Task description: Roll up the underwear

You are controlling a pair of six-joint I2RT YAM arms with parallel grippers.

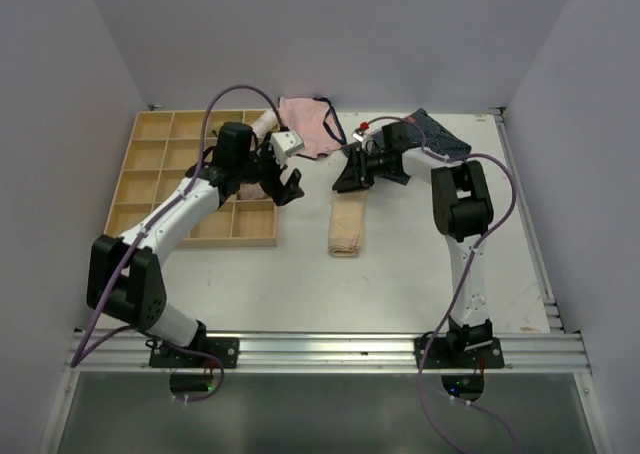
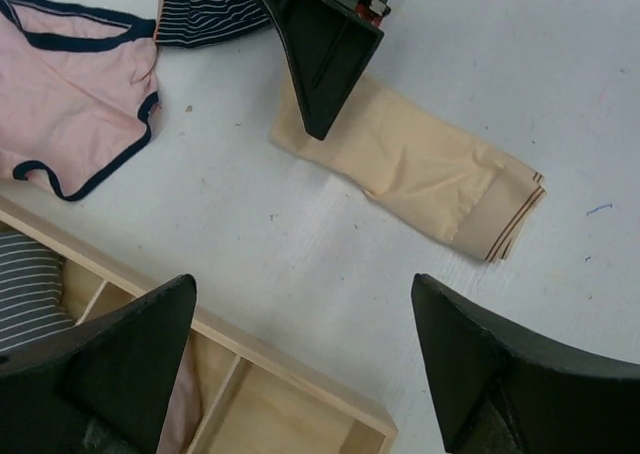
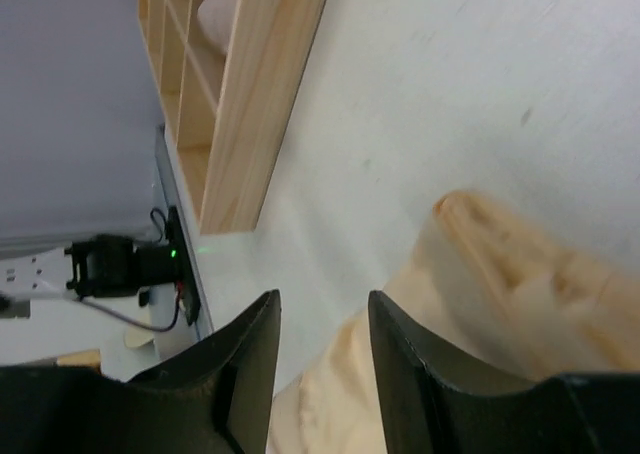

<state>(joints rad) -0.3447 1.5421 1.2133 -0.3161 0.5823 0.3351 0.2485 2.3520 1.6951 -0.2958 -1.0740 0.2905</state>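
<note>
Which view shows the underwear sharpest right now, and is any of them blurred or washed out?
Left wrist: underwear sharp and evenly lit, edge stitching readable. Right wrist: it sits too close to the lens, soft and out of focus. Top external: even light, faint shadows, no glare on the table, but the underwear is small there.

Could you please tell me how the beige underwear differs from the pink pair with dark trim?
The beige underwear is plain; the pink pair has dark trim. The beige underwear lies folded into a narrow strip; the pink pair lies spread loosely. Both rest on the white table.
</note>
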